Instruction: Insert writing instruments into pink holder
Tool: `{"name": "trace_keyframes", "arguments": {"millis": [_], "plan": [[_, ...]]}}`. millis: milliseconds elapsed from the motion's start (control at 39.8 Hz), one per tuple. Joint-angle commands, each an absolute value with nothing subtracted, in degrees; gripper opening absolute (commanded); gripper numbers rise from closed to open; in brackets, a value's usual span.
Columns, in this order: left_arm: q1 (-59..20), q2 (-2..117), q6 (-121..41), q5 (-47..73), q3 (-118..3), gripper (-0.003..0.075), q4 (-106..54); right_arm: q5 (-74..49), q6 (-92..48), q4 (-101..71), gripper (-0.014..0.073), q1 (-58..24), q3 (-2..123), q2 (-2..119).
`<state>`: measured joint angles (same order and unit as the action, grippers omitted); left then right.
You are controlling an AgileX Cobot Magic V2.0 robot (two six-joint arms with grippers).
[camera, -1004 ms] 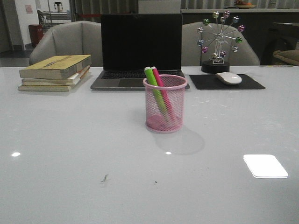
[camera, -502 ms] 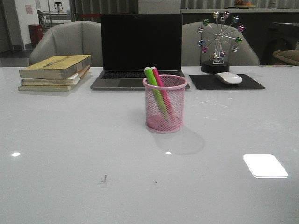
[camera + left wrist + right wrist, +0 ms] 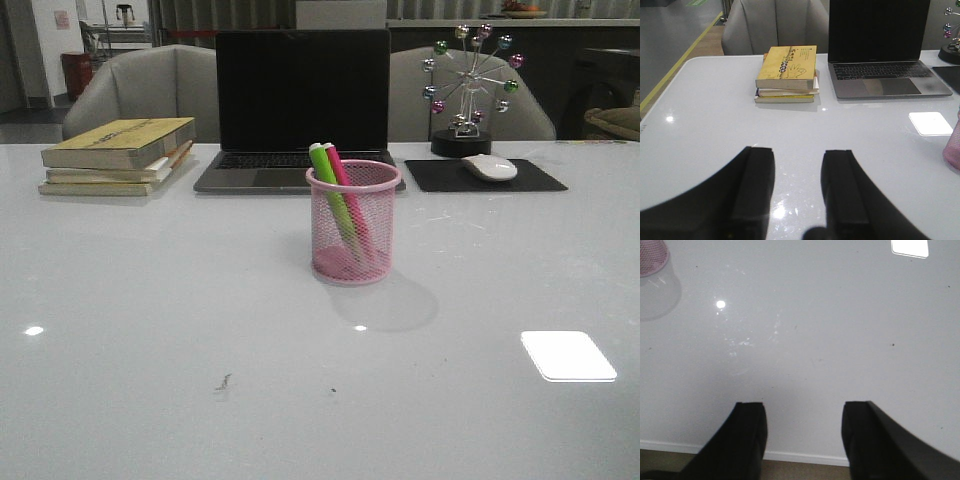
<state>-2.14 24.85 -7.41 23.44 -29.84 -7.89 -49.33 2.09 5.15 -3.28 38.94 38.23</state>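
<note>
The pink holder (image 3: 353,222), a wire-mesh cup, stands upright at the middle of the white table. A lime green marker (image 3: 330,185) and a bright pink marker (image 3: 343,178) lean inside it, tops poking above the rim toward the left. A sliver of the holder (image 3: 953,142) shows in the left wrist view, and its base (image 3: 652,257) in the right wrist view. My left gripper (image 3: 799,152) is open over bare table, far from the cup. My right gripper (image 3: 805,407) is open too, near the table's front edge. Neither arm appears in the front view.
A laptop (image 3: 300,105) sits behind the holder, a stack of books (image 3: 118,155) at the back left. A mouse (image 3: 489,167) on a dark pad (image 3: 485,177) and a ferris-wheel ornament (image 3: 465,90) stand at the back right. Chairs lie beyond the table.
</note>
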Motion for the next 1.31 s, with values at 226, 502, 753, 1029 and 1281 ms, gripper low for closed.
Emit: {"name": "trace_keyframes", "arguments": {"millis": [226,502,753,1029,1281], "plan": [[-2.08,25.03,-7.32,18.76,-31.6,0.0311,-8.22,-48.48,2.05,7.46,0.0449,-2.93,40.62,32.68],[-2.08,25.03,-7.32,18.76,-31.6,0.0311,-8.22,-55.43,2.05,7.51,0.0089,-2.93,40.62,20.0],[-2.08,25.03,-7.32,18.76,-31.6,0.0311,-8.22,-51.78,2.05,5.62,0.0029,-2.93,40.62,14.62],[-2.08,25.03,-7.32,18.76,-31.6,0.0311,-8.22,-35.85,2.05,-0.6,0.0029,-2.93,40.62,14.62],[-2.08,25.03,-7.32,18.76,-31.6,0.0311,-8.22,-24.06,2.05,-0.85,0.0029,-2.93,40.1,14.62]]}}
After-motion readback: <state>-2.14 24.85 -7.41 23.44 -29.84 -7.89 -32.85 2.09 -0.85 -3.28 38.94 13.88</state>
